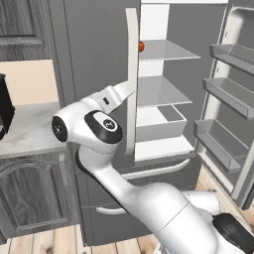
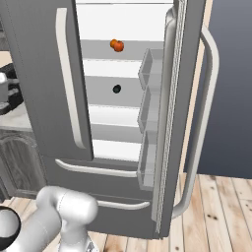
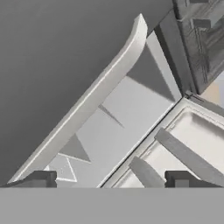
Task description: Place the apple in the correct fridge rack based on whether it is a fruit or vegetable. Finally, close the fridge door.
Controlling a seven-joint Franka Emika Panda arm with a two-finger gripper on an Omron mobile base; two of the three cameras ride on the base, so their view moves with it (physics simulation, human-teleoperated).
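apple [image 2: 118, 46] sat on the fridge rack [image 1: 168, 51], the topmost pale shelf plate inside the open fridge, near the middle of the shelf. in the left base view just a sliver of its red skin [image 1: 141, 46] peeked out from behind the closed left door's [image 1: 94, 54] long vertical handle [image 1: 132, 74]. in the right base view it showed whole, orange-red with a paler round lobe touching it on the left, resting toward the back of that top shelf.

the right fridge door [image 1: 233, 99] stood swung wide open, its narrow bins [image 1: 218, 141] facing the interior. below the top rack lay further like shelves [image 1: 161, 92] and a pale drawer [image 1: 158, 121]. a small dark round object lay on the second shelf; what it was could not be made out.

the white arm [image 1: 129, 193] rose from the floor and bent at a dark-capped joint [image 1: 103, 126], its forearm reaching up toward the left door's handle. the gripper [image 3: 107, 179] hovered at that handle, jaws spread wide apart with nothing between them; the two dark fingertips [image 3: 41, 178] sat at opposite sides of the hand view, the pale handle [image 3: 94, 98] running diagonally ahead of them and the door bins [image 3: 188, 148] beyond.

a stone-look counter [image 1: 30, 129] over grey cabinets stood left of the fridge, and pale wooden floorboards [image 2: 216, 211] ran under everything.
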